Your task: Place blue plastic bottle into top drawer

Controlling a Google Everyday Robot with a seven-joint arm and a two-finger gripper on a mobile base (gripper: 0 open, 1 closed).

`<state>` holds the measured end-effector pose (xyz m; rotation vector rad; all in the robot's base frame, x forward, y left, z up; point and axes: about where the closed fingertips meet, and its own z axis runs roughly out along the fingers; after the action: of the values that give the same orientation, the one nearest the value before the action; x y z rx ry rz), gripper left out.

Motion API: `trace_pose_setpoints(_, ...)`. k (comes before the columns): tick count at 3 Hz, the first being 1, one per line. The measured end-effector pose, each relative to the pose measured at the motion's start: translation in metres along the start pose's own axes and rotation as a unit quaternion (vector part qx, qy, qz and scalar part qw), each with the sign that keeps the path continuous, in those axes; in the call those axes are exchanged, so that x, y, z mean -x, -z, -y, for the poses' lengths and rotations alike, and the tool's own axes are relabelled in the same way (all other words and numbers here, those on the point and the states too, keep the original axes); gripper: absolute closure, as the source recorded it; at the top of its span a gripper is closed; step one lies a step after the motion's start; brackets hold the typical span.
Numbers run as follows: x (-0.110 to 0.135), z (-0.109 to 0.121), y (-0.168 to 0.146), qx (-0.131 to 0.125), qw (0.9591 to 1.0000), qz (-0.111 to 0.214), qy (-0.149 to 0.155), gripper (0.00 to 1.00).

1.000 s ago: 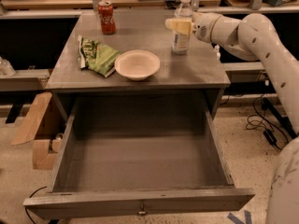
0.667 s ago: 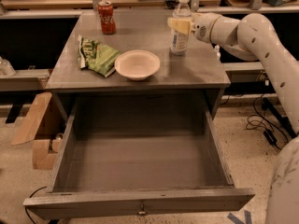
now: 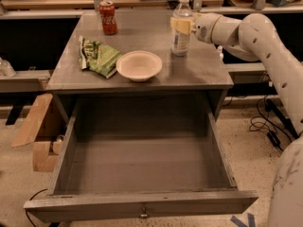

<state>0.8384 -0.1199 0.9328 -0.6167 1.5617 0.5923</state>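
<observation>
The blue plastic bottle, clear with a white cap and a pale label, stands upright at the back right of the grey cabinet top. My gripper reaches in from the right on the white arm. Its yellowish fingers are closed around the bottle's upper part. The top drawer is pulled fully open below the cabinet top. Its grey front panel, with a small metal knob, faces me, and nothing shows inside it.
A white bowl sits mid-top, just left of the bottle. A green snack bag lies at the left and a red soda can stands at the back left. A cardboard box is on the floor at left, cables at right.
</observation>
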Motion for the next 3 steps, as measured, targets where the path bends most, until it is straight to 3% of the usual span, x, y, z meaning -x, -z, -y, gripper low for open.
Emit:
trace_pose_setpoints(1,0.031,-0.007,0.003,0.008,0.9998,0.019,0.009,1.0)
trace_pose_setpoints(2,0.075,-0.026,0.029,0.016,0.9984,0.053,0.013,1.0)
trace_pose_setpoints(3,0.1,-0.068,0.073,0.031,0.9969,0.07,0.018,1.0)
